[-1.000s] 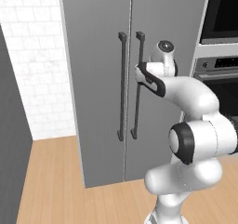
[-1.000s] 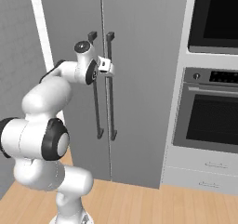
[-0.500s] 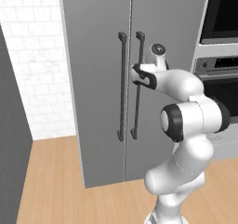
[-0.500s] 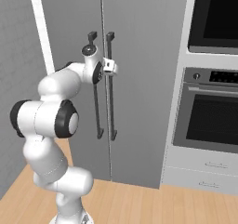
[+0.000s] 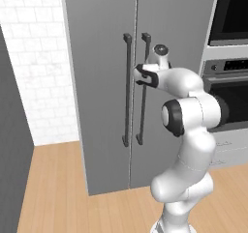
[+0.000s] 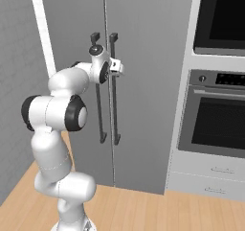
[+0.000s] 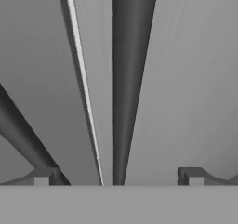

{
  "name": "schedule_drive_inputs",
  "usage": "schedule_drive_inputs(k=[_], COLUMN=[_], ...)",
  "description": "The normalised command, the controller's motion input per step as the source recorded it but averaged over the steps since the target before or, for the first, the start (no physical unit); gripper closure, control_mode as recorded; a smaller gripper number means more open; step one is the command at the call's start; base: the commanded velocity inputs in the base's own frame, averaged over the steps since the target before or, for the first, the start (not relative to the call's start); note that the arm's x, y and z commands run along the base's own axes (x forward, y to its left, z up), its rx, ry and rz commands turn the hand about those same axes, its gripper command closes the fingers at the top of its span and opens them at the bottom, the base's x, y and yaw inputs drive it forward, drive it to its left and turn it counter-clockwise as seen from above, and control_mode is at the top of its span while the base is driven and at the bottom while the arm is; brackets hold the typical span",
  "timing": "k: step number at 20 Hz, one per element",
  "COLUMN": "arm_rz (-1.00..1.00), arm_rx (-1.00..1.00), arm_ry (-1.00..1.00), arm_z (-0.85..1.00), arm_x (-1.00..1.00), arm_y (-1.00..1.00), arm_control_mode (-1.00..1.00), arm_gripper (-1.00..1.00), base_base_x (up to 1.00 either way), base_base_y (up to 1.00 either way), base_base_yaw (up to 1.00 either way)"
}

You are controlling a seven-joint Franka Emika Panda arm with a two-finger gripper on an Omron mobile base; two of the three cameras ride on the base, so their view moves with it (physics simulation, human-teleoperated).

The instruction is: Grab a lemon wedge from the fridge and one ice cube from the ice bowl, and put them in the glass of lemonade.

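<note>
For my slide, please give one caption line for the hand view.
Open hand straddling the dark bar handle of the closed fridge, beside the door seam.

Matt grey fridge (image 5: 101, 58) doors, smooth like painted metal, with no gloss. Dark bar handles (image 5: 127, 89) on them, satin, faintly sheened in the hand view (image 7: 130, 56). Right of the fridge, oven (image 6: 217, 112) with glossy black glass and a pale smooth frame. Left of the fridge, white tiled wall (image 5: 36, 58), matt. Below the fridge, light wood plank floor (image 5: 63, 198), matt. In front, smooth glossy white plastic arm (image 5: 191, 111) with matt dark joints.
</note>
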Motion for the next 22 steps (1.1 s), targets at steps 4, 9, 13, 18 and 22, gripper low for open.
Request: schedule_drive_inputs(k=[4, 9, 13, 18, 22], arm_rz=[0.00, 0.00, 0.00, 0.00, 0.00], arm_rx=[0.00, 0.00, 0.00, 0.00, 0.05], arm_ry=[0.00, 0.00, 0.00, 0.00, -0.28], arm_z=[-0.32, -0.09, -0.03, -0.24, -0.31], arm_x=[0.65, 0.59, 0.54, 0.31, 0.05], arm_y=[-0.05, 0.00, 0.00, 0.00, -0.01], arm_control_mode=[-1.00, -1.00, -1.00, -1.00, -1.00], arm_gripper=[-1.00, -1.00, -1.00, -1.00, -1.00], base_base_x=[0.00, 0.00, 0.00, 0.00, 0.00], base_base_y=[0.00, 0.00, 0.00, 0.00, 0.00], base_base_yaw=[0.00, 0.00, 0.00, 0.00, 0.00])
